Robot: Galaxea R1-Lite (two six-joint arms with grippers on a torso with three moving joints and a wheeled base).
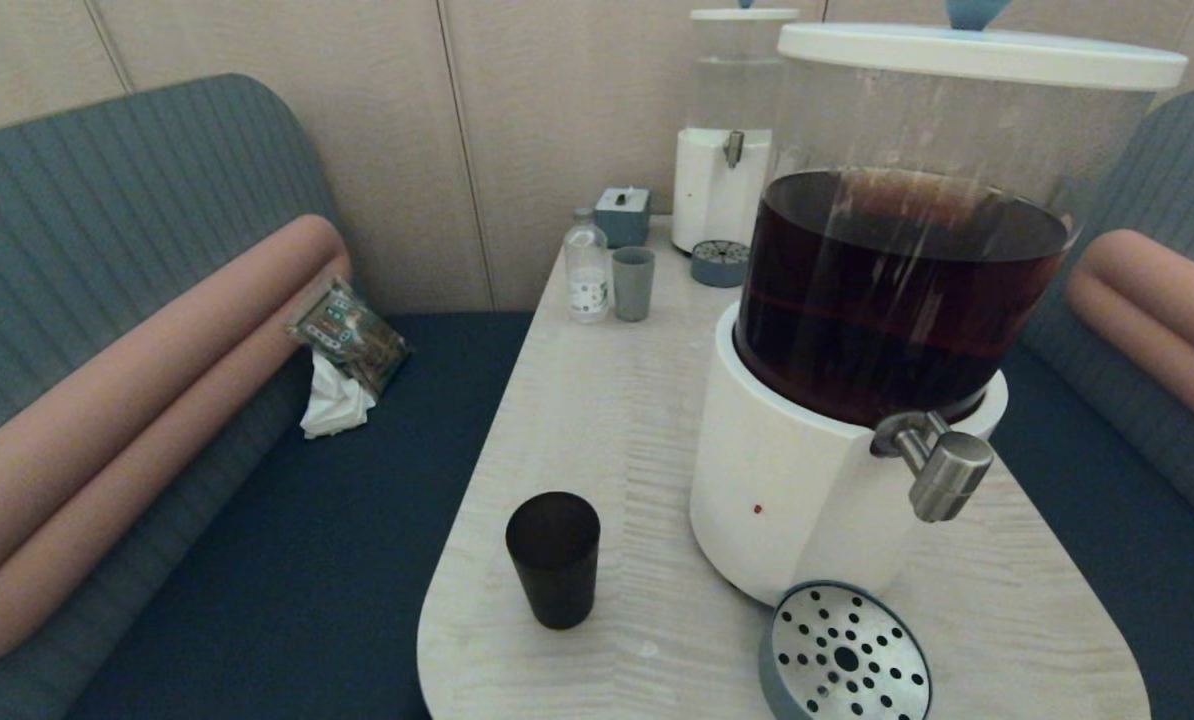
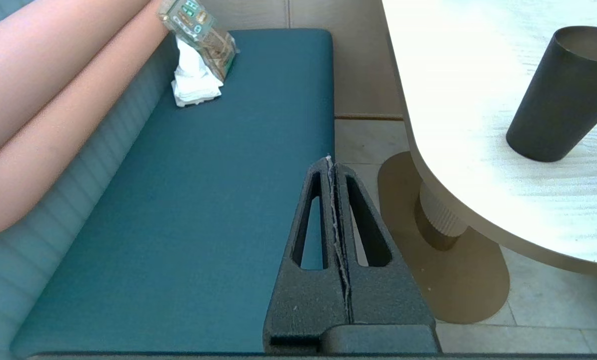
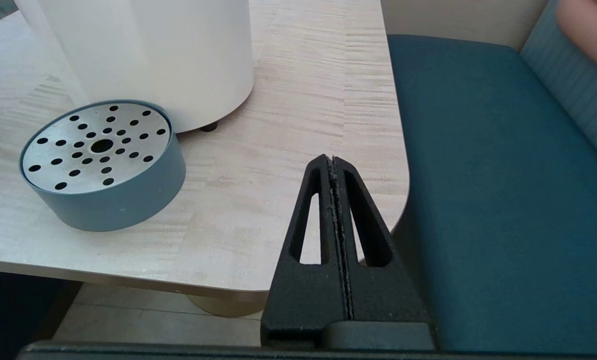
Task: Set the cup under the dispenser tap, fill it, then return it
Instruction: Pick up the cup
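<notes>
the cup (image 1: 553, 558) stood untouched on the tabletop (image 1: 607, 420), left of the dispenser and well apart from the dispenser tap (image 1: 937, 462) and the drip tray (image 1: 845, 655) under it. i held the left pincer (image 2: 331, 159) and right pincer (image 3: 331, 159) pressed together, both parked off the edge. by my reading nothing had started; next, the left needed to spread and reach for the cup.

— Where's the cup (image 1: 553, 558)?
— Upright and empty on the pale table, matte black, tapering to a narrower base, mouth up. It stands well apart from the dispenser tap (image 1: 940, 463), at about nine o'clock from it.
— And the tap?
— Stubby brushed-steel cylinder on an angled neck, jutting from the white base, the round drip tray beneath it.
</notes>
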